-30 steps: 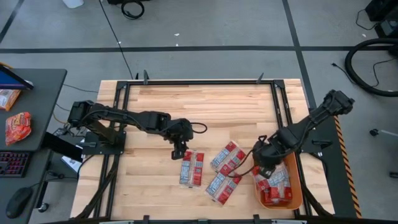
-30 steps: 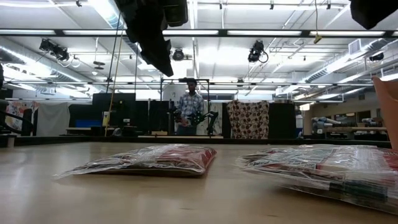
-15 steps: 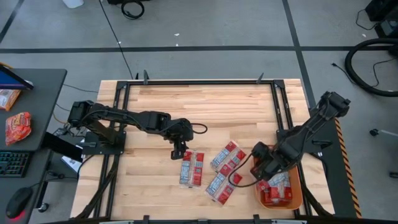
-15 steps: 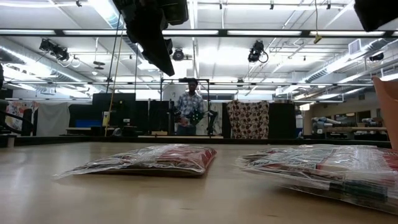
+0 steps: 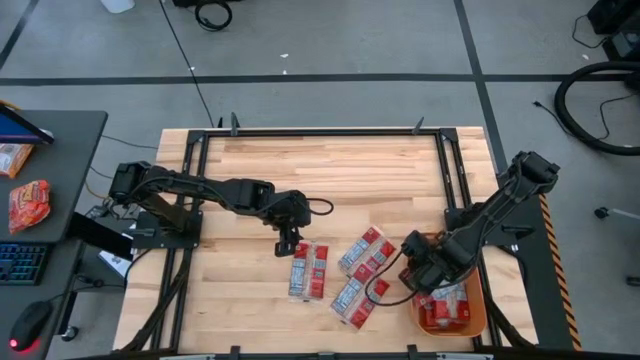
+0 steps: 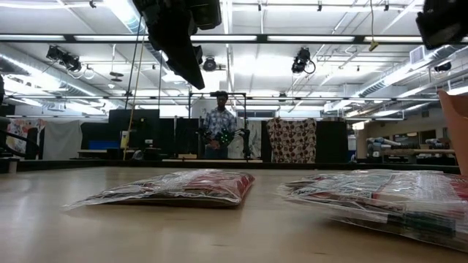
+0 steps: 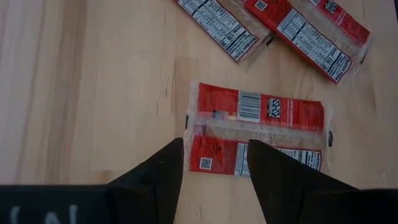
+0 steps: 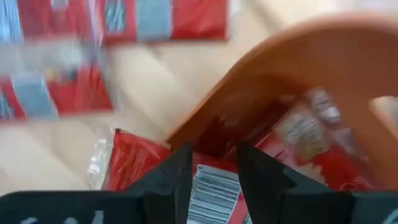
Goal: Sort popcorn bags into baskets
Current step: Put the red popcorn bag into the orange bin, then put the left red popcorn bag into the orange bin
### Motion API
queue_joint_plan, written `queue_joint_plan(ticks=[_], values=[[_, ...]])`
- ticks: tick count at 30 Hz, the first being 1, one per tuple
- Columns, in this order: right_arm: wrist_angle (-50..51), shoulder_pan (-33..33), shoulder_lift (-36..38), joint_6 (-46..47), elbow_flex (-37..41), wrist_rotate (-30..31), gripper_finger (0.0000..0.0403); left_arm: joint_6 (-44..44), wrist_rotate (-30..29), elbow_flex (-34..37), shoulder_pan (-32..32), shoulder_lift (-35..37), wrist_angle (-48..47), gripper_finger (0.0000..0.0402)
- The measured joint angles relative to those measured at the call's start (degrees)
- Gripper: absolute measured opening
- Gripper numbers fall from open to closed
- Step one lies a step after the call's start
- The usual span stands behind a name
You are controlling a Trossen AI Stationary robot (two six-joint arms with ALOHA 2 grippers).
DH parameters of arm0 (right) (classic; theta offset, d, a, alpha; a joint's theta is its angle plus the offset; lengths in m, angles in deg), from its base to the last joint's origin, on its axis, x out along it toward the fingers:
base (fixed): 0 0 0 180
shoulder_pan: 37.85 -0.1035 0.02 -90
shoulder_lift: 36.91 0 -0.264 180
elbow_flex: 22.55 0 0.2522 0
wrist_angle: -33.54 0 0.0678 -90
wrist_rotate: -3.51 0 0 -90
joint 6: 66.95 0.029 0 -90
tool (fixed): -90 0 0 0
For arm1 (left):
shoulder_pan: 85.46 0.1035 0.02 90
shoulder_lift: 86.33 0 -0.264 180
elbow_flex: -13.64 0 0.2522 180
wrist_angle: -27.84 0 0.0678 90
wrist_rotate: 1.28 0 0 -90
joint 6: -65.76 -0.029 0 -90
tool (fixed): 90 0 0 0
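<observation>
Three twin packs of flat red popcorn bags lie on the wood: one (image 5: 308, 270) under my left gripper (image 5: 290, 243), two more (image 5: 366, 252) (image 5: 358, 300) to its right. In the left wrist view my open gripper (image 7: 214, 158) hovers over the near end of the pack (image 7: 258, 134). The orange basket (image 5: 482, 305) at the table's near right corner holds several bags. My right gripper (image 5: 415, 272) hangs at its left wall, fingers slightly apart (image 8: 214, 165), over a red bag (image 8: 134, 168) that lies across the rim (image 8: 280, 56). My right gripper stands from above over the white label (image 8: 208, 190) of the bag on the basket's rim. Whether the fingers touch it, I cannot tell; the view is blurred.
A side table on the left holds a puffy orange-red snack bag (image 5: 28, 205) and a keyboard. Bare wood fills the table's far half. In the low view two packs (image 6: 183, 186) (image 6: 380, 193) lie flat, and a person stands far behind the table.
My right gripper has moved from the basket's far left corner down toward the table and a little left, turning as it went. It now hangs at the basket's left wall.
</observation>
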Motion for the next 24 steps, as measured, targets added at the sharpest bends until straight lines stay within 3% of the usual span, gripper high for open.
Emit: queue_joint_plan(ticks=[10,16,21,24], values=[[-7.9,-0.54,0.04,-25.02,1.14,-23.53,0.0128,-1.85,-0.73,0.0,0.06,-0.01,0.15,0.0183],[-6.06,-1.4,0.79,-34.37,1.15,-37.47,0.0128,-1.25,-0.38,0.0,0.06,-0.01,0.16,0.0183],[-5.49,-1.51,5.98,-30.07,1.16,-38.48,0.0128,0.4,5.28,0.0,-0.06,-0.01,0.2,0.0183],[-4.23,-1.49,9.57,-26.57,1.16,-35.66,0.0128,0.25,6.14,0.0,-1.02,-0.01,0.2,0.0183]])
